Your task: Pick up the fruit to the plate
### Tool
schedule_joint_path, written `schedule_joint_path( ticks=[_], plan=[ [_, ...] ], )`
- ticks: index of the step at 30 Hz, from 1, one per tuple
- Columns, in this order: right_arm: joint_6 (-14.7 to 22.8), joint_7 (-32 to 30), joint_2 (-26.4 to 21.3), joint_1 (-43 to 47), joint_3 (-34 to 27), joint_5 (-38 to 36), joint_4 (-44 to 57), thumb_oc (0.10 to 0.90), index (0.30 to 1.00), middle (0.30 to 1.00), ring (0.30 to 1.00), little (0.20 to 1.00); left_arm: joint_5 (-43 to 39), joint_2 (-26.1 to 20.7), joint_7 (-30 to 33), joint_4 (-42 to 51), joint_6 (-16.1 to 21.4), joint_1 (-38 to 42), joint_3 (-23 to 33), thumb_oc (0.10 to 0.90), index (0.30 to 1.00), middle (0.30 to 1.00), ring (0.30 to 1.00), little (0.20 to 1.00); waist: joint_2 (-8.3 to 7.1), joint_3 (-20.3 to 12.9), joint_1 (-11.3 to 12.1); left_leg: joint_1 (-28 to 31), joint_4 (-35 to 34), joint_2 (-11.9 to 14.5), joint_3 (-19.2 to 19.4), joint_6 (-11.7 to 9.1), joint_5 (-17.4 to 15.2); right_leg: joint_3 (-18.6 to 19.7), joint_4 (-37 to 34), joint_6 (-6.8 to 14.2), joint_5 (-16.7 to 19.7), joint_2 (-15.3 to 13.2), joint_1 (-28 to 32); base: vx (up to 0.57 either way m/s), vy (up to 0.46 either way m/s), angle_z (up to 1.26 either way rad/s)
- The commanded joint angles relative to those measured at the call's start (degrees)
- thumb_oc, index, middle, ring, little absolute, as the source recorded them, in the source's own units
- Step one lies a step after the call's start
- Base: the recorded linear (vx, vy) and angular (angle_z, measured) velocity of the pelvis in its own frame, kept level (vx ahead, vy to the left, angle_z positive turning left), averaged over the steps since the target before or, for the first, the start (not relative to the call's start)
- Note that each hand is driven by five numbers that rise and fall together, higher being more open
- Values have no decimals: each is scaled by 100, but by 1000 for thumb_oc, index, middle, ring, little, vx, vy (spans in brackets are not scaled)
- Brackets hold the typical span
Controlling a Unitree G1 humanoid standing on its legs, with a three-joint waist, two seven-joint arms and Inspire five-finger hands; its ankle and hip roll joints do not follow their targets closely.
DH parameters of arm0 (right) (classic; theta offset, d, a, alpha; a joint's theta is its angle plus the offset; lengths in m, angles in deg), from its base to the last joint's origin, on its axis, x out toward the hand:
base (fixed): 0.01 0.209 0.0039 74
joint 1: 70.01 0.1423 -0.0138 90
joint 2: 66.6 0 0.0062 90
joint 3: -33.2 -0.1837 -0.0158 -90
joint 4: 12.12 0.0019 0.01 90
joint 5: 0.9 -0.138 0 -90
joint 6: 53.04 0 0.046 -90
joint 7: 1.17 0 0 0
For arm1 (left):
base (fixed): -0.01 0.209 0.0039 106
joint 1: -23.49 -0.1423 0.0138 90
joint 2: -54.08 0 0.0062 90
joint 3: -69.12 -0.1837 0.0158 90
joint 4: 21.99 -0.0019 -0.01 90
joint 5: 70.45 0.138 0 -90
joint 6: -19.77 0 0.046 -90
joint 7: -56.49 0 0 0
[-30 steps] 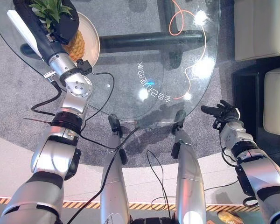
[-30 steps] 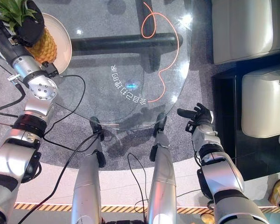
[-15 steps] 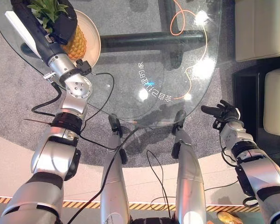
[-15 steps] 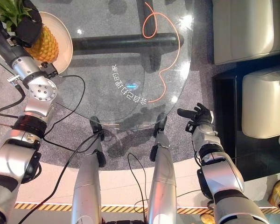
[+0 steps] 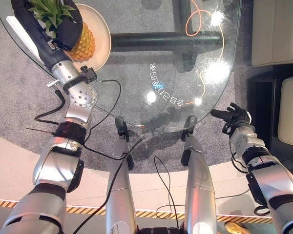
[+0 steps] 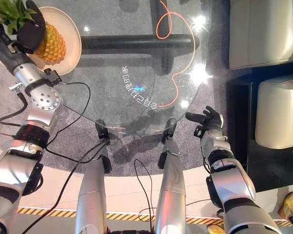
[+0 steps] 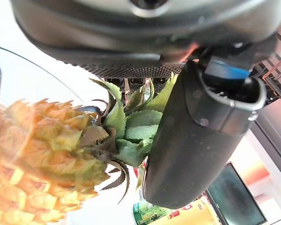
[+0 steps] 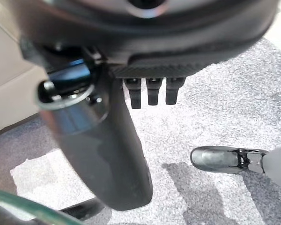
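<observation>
Left hand (image 5: 63, 22) grips the pineapple (image 5: 80, 44) at its leafy crown over the plate (image 5: 103, 36) on the glass bench (image 5: 176, 58); heavy, stiff and prickly, it likely handles better by the body, while the right hand (image 6: 207, 122) hangs relaxed.

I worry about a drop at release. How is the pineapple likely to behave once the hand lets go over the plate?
The pineapple looks bulky, so probably heavy and stiff. The left hand grips near its leafy crown, so the body may swing. Lying on its rounded side over the plate, it could roll when freed, though the rough skin should limit sliding.
</observation>
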Motion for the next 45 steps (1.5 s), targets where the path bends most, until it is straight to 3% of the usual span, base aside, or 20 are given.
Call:
schedule_joint_path(
  ticks=[1,14,16,17,34,45],
  plan=[
    [231,-231,-199,-139,-122,-23,-17,800,900,900,900,900,6,-225,113,510,673,212,484,687,804,804,804,787,-89,-154,172,-338,787,-120,-582,-249,-604,-192,16,178,-175,-28,104,0,0,0],
    [227,-273,-221,-154,-177,-49,25,800,900,900,900,900,184,-81,86,753,770,-160,595,676,794,794,794,776,-72,-154,239,-333,756,-147,-606,-246,-597,-236,-39,198,-145,-56,132,0,0,0],
    [224,-308,-219,-129,-172,-52,30,800,900,900,900,900,283,-55,121,787,752,-189,579,709,822,822,822,809,-62,-154,252,-336,747,-153,-606,-244,-594,-240,-54,204,-138,-61,134,0,0,0],
    [215,-294,-241,-130,-187,-38,32,800,900,900,900,900,266,-53,137,797,785,-218,585,800,900,900,900,900,-57,-154,252,-335,744,-150,-600,-243,-594,-246,-49,207,-140,-66,132,0,0,0],
    [182,-376,-238,-148,-246,-28,87,800,900,900,900,900,383,146,-161,1108,1054,-606,576,800,900,900,900,900,-45,-154,332,-331,731,-174,-631,-232,-598,-291,-63,224,-124,-89,158,0,0,0],
    [219,-406,-236,-216,-291,-62,111,800,900,900,900,900,752,168,-117,1634,1034,-878,498,800,900,900,900,900,-25,-154,392,-308,716,-196,-658,-218,-597,-322,-87,241,-103,-116,199,0,0,0]
  ],
)
